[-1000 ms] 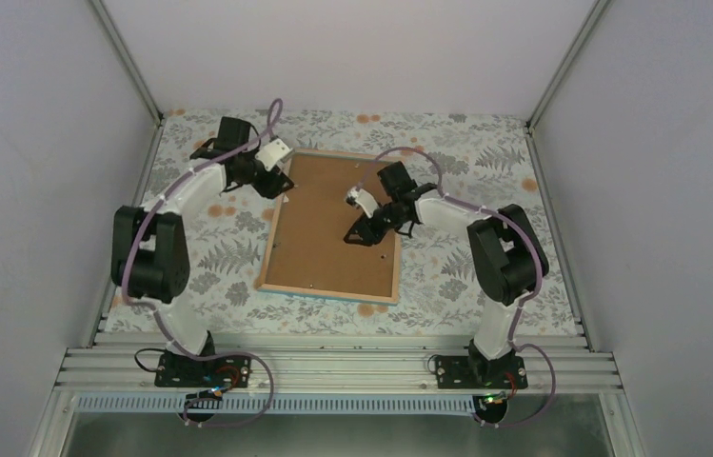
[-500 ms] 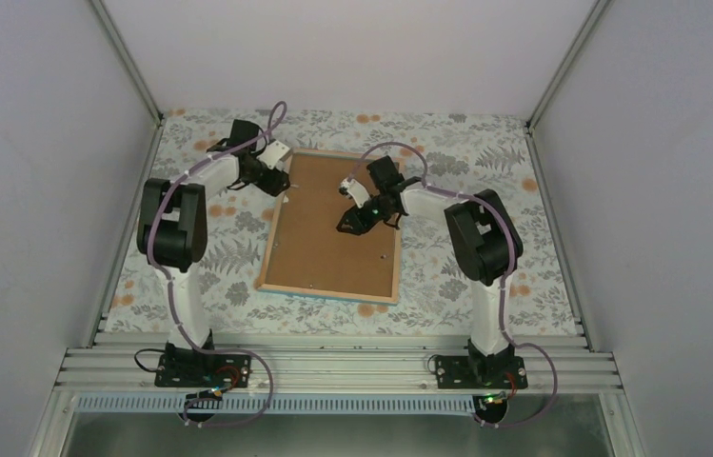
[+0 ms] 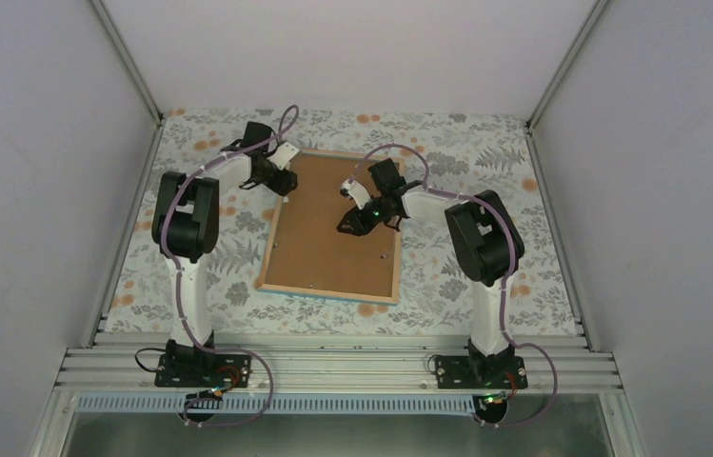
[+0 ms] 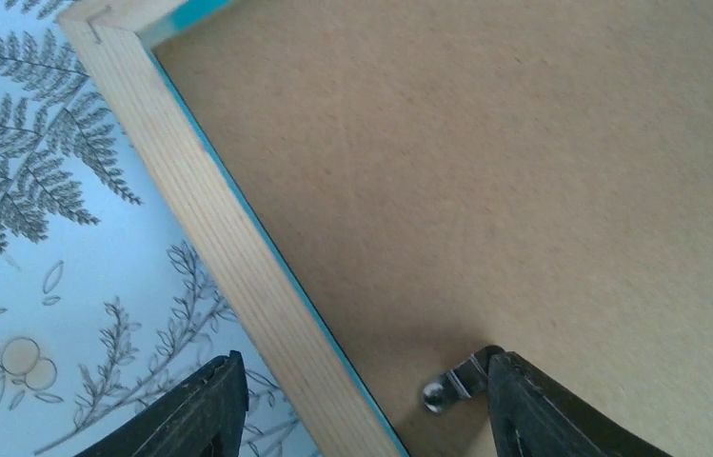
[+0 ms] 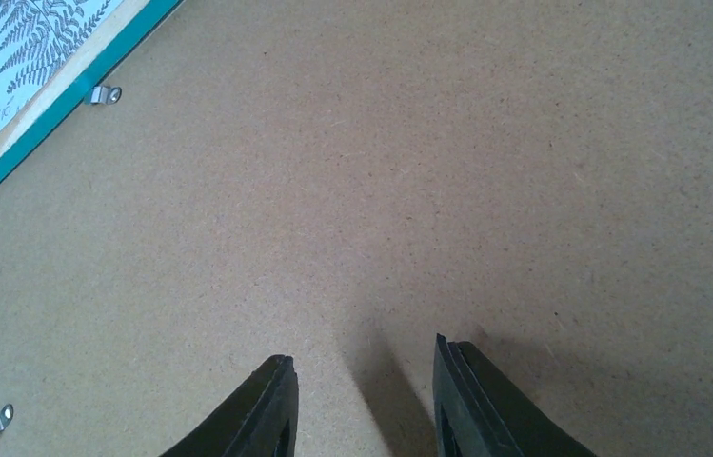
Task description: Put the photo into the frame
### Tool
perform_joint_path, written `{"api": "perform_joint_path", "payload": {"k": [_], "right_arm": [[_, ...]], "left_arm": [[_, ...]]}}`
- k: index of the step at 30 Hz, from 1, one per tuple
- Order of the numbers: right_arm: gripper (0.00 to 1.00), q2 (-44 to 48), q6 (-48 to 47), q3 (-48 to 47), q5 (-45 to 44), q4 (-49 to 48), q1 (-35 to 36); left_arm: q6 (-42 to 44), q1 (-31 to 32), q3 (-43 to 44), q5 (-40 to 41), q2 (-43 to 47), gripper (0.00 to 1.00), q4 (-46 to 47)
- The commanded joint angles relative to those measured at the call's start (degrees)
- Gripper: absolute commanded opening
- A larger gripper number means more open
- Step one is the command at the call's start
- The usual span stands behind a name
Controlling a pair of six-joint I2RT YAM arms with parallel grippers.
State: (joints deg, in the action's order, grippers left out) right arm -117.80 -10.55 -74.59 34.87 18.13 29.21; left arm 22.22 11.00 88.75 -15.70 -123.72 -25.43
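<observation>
Brown backing board [image 3: 326,233]: fills the frame's opening, plain side up, at the centre of the overhead view.
Frame [image 3: 328,292]: lies face down on the surface, light wood back upward, with a teal strip showing along the inner lip; it sits slightly askew, its upper end leaning right.
Surface [image 3: 209,276]: covered in a pale fern-and-flower print.
Left end effector [image 3: 279,181]: at the frame's upper left corner, fingers spread wide astride the left rail, one over the printed cloth, the other over the board, pinching nothing.
Metal clip [image 4: 449,387]: small tab on the board at the bottom of the left wrist view, just beside the inner finger.
Right end effector [image 3: 356,221]: over the middle of the board, fingers parted by a narrower gap with only bare board between them.
Two more clips [image 5: 103,93]: fixed along the teal lip, upper left and lower left of the right wrist view.
</observation>
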Motion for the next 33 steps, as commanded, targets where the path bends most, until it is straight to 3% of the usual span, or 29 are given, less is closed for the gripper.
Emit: {"api": "perform_joint_path", "payload": {"k": [1,11,19,33], "right_arm": [[0.37,-0.20,-0.70,3.09,-3.13,1.73,0.36],[0.37,0.69,-1.40,4.89,-4.20,1.72,0.36],[0.37,0.80,-1.58,4.90,-4.45,1.82,0.34],[0.37,1.99,-1.84,7.36,-2.72,2.44,0.53]], "left_arm": [[-2.31,0.00,2.42,3.21,-2.38,0.61,1.46],[-3.30,0.04,4.34,6.52,-3.89,0.33,-0.44],[-0.95,-0.02,2.22,6.91,-2.18,0.26,-1.37],[3.68,1.35,-4.63,9.45,2.02,0.27,-4.19]]}}
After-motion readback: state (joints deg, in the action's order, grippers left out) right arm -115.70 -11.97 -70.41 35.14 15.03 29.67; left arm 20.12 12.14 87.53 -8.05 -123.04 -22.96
